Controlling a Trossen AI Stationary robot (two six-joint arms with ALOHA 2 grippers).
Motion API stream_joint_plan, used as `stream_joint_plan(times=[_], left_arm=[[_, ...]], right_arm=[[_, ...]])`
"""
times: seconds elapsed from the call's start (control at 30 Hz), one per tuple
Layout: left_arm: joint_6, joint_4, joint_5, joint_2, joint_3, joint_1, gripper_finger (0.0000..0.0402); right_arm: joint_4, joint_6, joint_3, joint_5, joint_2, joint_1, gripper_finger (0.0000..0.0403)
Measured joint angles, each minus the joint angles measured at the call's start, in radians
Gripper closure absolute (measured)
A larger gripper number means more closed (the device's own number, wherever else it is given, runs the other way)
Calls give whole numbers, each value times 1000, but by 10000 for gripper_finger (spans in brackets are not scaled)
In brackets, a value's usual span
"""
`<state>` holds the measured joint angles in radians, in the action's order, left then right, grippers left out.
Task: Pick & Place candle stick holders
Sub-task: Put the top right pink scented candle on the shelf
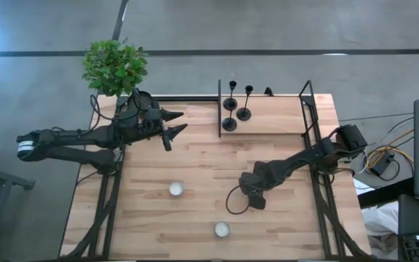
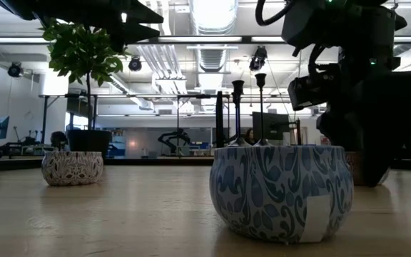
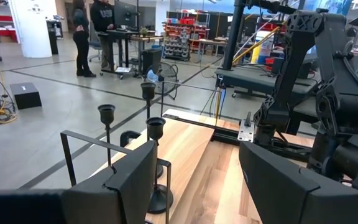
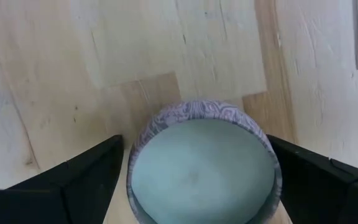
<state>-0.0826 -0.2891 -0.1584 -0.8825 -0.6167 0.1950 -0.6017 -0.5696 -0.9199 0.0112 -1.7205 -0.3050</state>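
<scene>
High view: three candle stick holders [image 1: 237, 108] (clustered) near open left end effector [image 1: 178, 121].

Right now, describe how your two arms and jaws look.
Both arms are dark and jointed. The left arm has a white band at its elbow; a black cable loops beside the right arm. Each ends in two dark, wedge-shaped jaws.

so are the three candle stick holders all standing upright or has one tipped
All upright: the candle stick holders stand on their round bases with stems vertical, grouped on the raised shelf; neither gripper touches them.
</scene>
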Motion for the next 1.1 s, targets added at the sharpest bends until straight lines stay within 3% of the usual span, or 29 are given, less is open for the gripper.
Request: stream_joint_plan(times=[0.33, 0.77, 1.1], left_arm=[[0, 4, 0, 0, 0, 0, 165], [0, 8, 0, 0, 0, 0, 165], [0, 6, 0, 0, 0, 0, 165]], right_arm=[[8, 27, -1, -1, 5, 0, 38], [2, 27, -1, -1, 6, 0, 112], [-16, 23, 0, -3, 11, 0, 105]])
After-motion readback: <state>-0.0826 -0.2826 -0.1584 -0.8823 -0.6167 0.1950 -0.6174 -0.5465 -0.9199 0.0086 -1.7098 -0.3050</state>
